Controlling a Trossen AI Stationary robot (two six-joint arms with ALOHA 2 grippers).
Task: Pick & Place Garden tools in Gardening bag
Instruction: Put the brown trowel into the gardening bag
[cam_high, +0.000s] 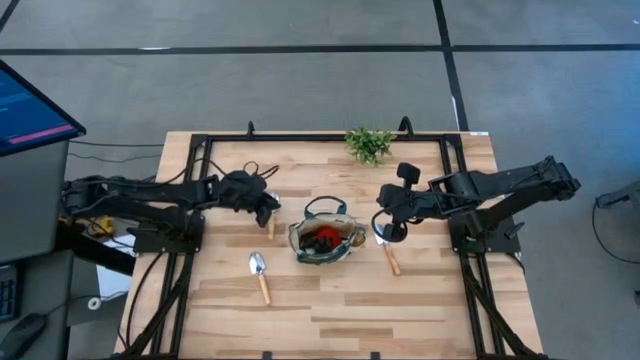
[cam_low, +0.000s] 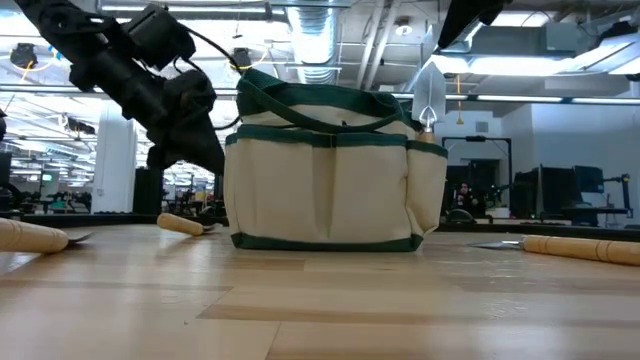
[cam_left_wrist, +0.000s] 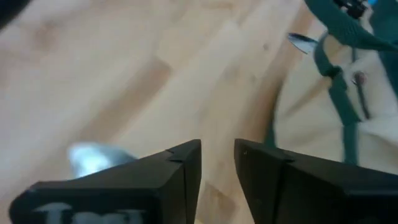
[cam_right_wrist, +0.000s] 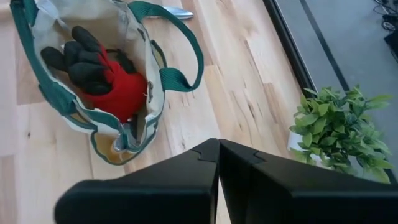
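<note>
At the near side of the bench (cam_high: 330, 310), a trowel (cam_high: 259, 275) is seen lying flat, blade away from the near edge and wooden handle toward it, left of the bag and well apart from it.

In the middle, the bag (cam_high: 325, 238) is stood upright with its mouth open. Inside it a red-and-black glove (cam_right_wrist: 99, 68) is seen, and the blade of a trowel is tucked in a side pocket (cam_low: 428, 98), tip up. In the low view the bag (cam_low: 330, 175) is set squarely on the wood, its green loop handles raised.

Just right of the bag a second trowel (cam_high: 388, 255) is laid flat, handle toward the near edge. The right claw (cam_high: 383, 225) is held above its blade end, close beside the bag; its fingers (cam_right_wrist: 186, 180) are pressed together and nothing is held between them.

Left of the bag, the left claw (cam_high: 268, 213) is held low over the bench, a short way from the bag. Its fingers (cam_left_wrist: 180, 174) are parted by a narrow gap and nothing is gripped. A silver blade (cam_left_wrist: 93, 157) is seen beside them, and a wooden handle (cam_high: 270, 229) lies just under the claw.

At the far edge a green sprig (cam_high: 369, 143) is placed, well apart from the rest.
</note>
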